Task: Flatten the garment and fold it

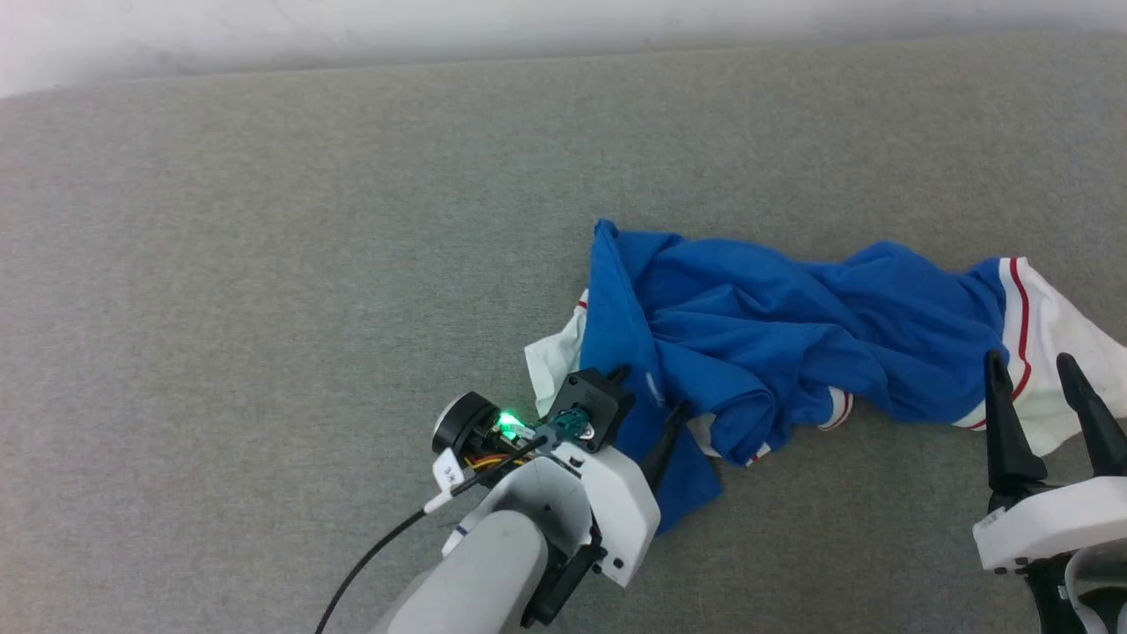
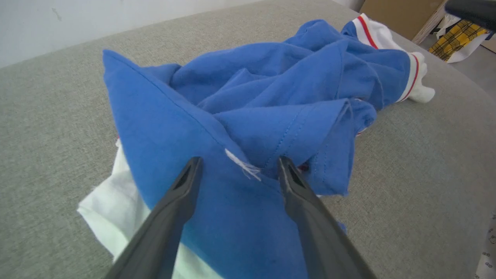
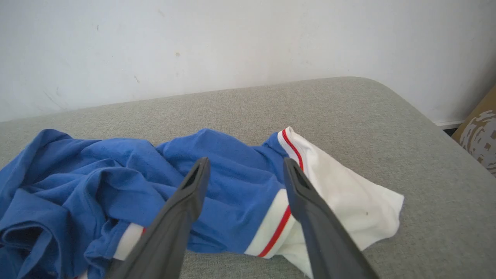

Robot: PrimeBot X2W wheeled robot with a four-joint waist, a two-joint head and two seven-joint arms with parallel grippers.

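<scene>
The garment (image 1: pixel 775 326) lies crumpled in a long bunch on the grey padded surface (image 1: pixel 264 264), blue with a white, red-striped sleeve (image 1: pixel 1057 335) at its right end. My left gripper (image 1: pixel 651 389) is open, low over the bunch's left end. In the left wrist view its fingers straddle a blue fold (image 2: pixel 217 217) of the garment (image 2: pixel 252 77), with nothing gripped. My right gripper (image 1: pixel 1030 358) is open just in front of the white sleeve. In the right wrist view the right gripper (image 3: pixel 246 159) points at the garment (image 3: pixel 97 166) beside the sleeve (image 3: pixel 348 197).
A pale wall (image 1: pixel 528 22) runs behind the surface. The surface's right edge (image 3: pixel 438 120) curves down to the floor, where a cardboard box (image 2: pixel 395 15) and a yellow plaid cloth (image 2: pixel 457 37) lie. Bare grey surface spreads to the left and behind the garment.
</scene>
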